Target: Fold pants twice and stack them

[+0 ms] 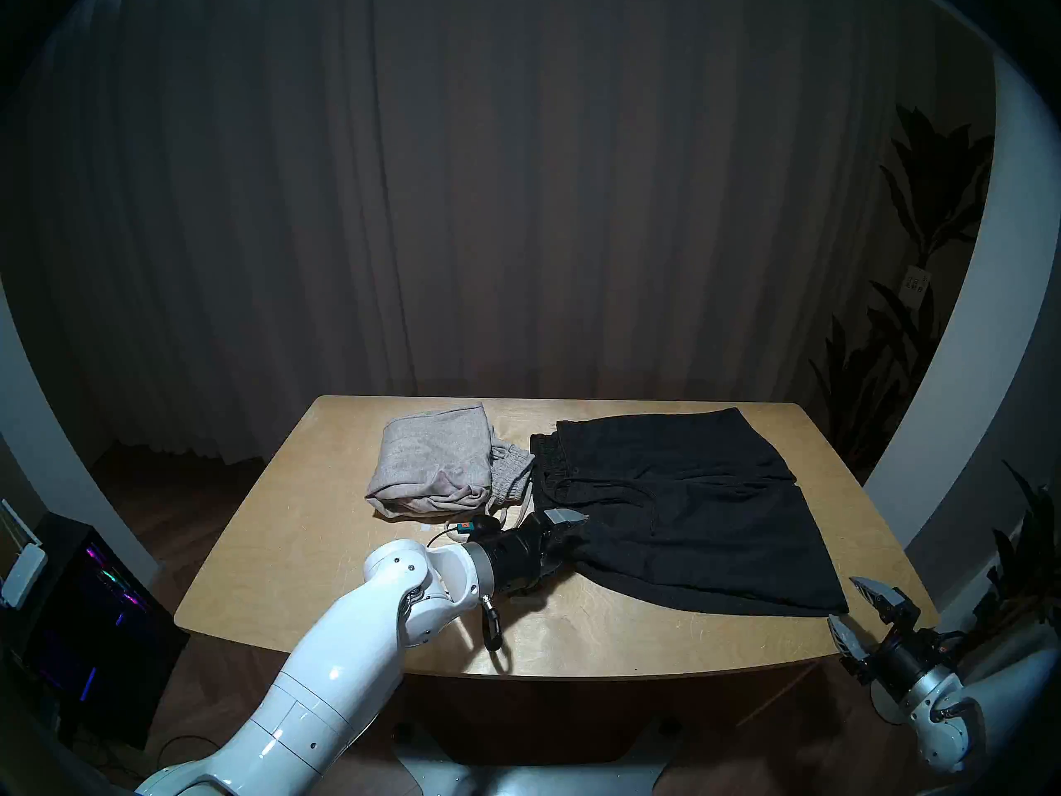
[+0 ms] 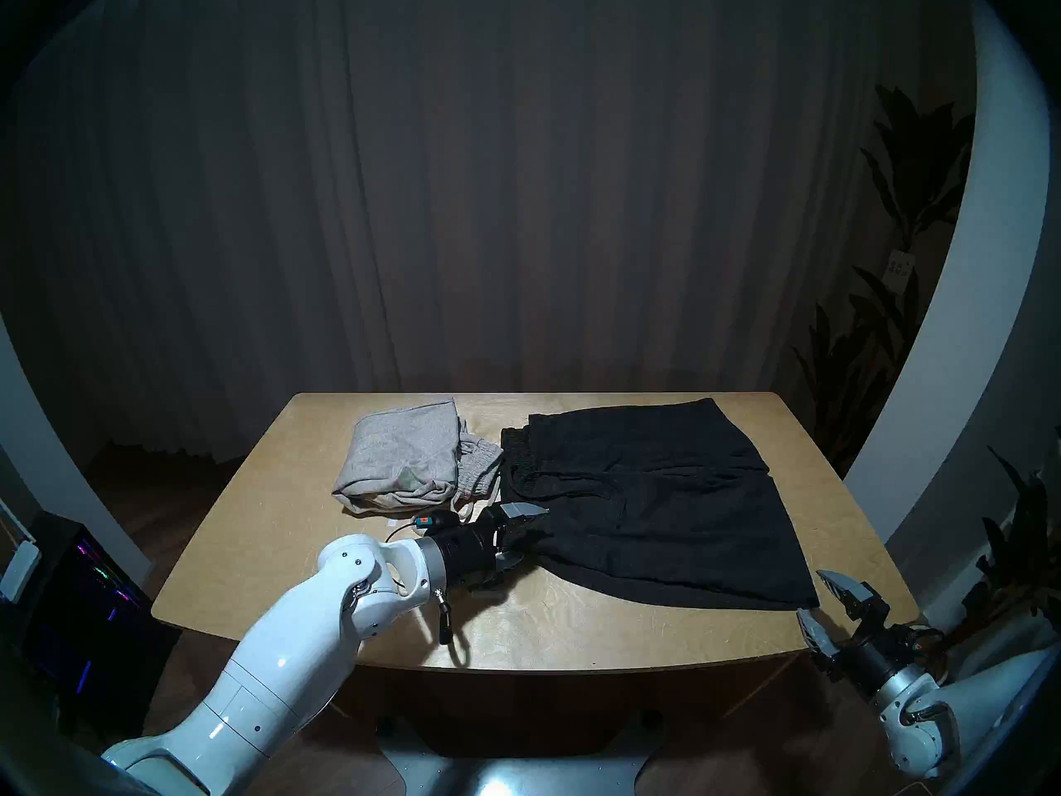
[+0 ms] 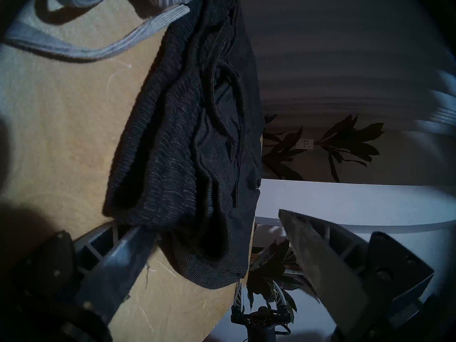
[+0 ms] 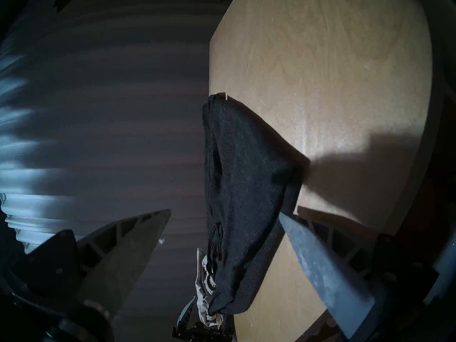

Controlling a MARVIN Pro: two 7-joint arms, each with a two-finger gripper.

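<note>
Right gripper point(image 1: 861, 605) hangs released off the table's point(image 1: 574, 634) near right corner. Left gripper point(image 1: 565, 539), jaws spread, straddles the black pants' point(image 1: 689, 513) near-left edge. Grey pants point(image 1: 436, 461) lie folded beyond, before a curtain point(image 1: 517, 203).

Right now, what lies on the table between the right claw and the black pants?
Nothing: in the head view, only bare table separates the open right claw from the near right corner of the black pants.
</note>
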